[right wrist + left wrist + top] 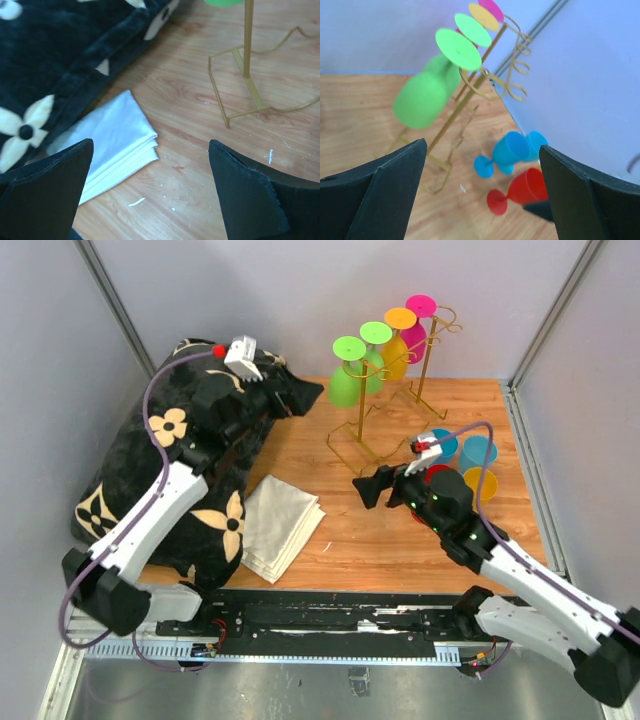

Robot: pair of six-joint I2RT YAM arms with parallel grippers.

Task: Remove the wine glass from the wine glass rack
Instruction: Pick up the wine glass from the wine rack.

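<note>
Wine glass rack (361,425) first, since everything turns on it. It stands upper centre in the top view, toward the back of the table (360,540), and we take the rest from the biggest down.

That table shows bare wood in front of the rack. A black flowered cushion (115,465) covers its left side and hides the left edge, so we judge there is little room to swing wide there.

The wine glass rack itself is tall thin gold wire on an open wire foot. Four glasses hang upside down from its top loops by their feet, which is why the bowls dangle free below the rail.

A folded cloth (280,525) lies lower left of centre, apart from the rack.

Our left gripper (305,398), upper left, faces the rack at about bowl height, jaws spread fully and empty. Our right gripper (368,490), centre right, sits well above the level of the rack's foot, equally wide and holding nothing.

The green wine glass (344,388) hangs at the front end of the rail, nearest the left gripper, and looks the likely pick. Loose glasses (478,452) lie near the table's right edge and crowd that side. We judge the open lane to be the wood between the grippers.
</note>
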